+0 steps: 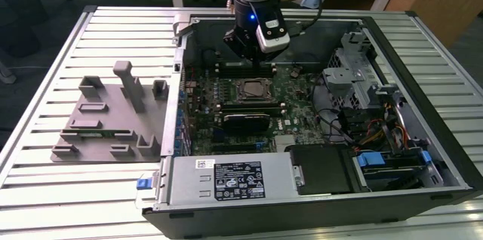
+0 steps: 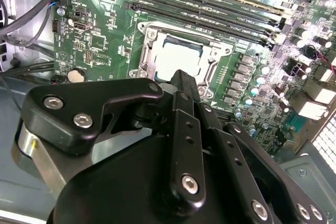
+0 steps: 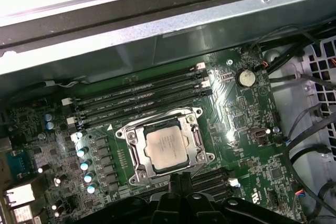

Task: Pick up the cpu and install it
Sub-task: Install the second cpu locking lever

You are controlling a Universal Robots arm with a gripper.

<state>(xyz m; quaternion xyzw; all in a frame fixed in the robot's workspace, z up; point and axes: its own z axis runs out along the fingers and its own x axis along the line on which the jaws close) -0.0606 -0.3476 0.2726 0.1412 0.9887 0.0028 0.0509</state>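
Cpu (image 3: 166, 149) sits flat inside the socket frame (image 3: 197, 116) on the motherboard (image 3: 247, 129), silver top up and edges parallel w/ the frame. It lies just below and ahead of the gripper (image 3: 177, 182) tips, apart from them, no contact visible.

Gripper: fingers drawn narrow, close together, nothing between them in both wrist views. In the exterior view it hangs inside the open pc case (image 1: 445, 155), over the board just short of the socket.

Judgement: placing looks done or nearly so, the chip reads as seated, not tilted. Can't tell whether the frame is latched.

To do this bit well:
- Keep tool axis straight up/down over the chip. Any sideways drag risks shifting it on the contacts underneath.
- Check all 4 corners sit level w/ the frame; a raised corner means misalignment, don't press on it.
- Light force only, the top is slick metal and tips can skid.
- Mind the ram slots (image 3: 142, 95) on the far side of the socket from the tool, and the cables (image 3: 310, 145) off to one side of the wrist.
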